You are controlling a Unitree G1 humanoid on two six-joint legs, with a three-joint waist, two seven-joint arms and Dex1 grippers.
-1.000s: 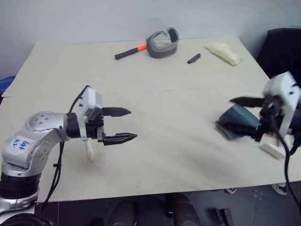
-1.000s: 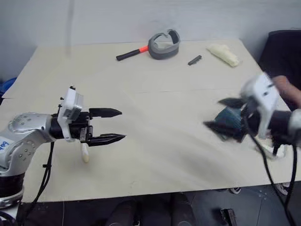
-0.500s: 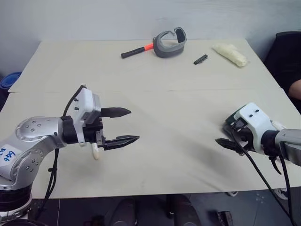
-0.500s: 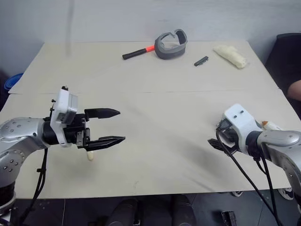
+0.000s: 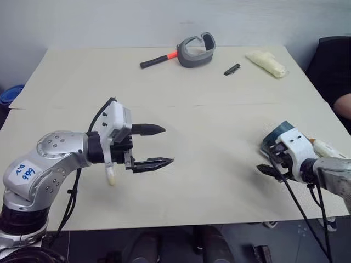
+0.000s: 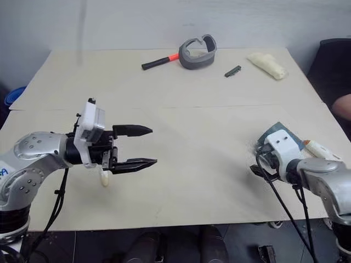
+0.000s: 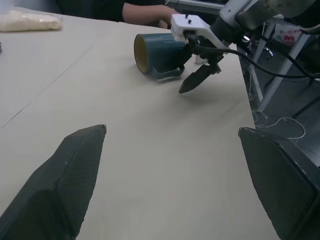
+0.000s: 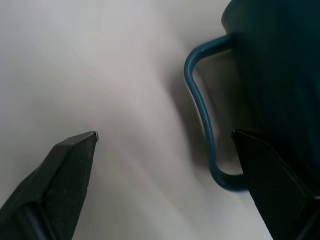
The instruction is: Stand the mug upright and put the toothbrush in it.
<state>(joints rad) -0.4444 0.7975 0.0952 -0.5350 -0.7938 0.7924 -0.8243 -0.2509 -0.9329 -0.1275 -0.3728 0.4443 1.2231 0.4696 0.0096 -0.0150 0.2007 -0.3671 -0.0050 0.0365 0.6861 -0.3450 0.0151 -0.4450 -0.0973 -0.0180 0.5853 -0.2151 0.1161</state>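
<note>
The mug (image 7: 159,55) lies on its side at the table's (image 5: 208,131) right near edge, axis roughly level, mouth facing left, handle toward the near side; the right gripper (image 5: 272,163) hangs just beside it, jaws spread and empty, plainly the nearer arm; its wrist view shows the handle loop between the fingers; the left gripper (image 5: 156,146), also spread and empty, hovers over the toothbrush (image 5: 111,176) at left.

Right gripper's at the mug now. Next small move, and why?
Probably ease the right gripper a little further onto the mug and close on the handle or wall. The mug lies on its side on the table, the fingers are open, and one finger sits just beside the handle, so nothing is gripped yet.
</note>
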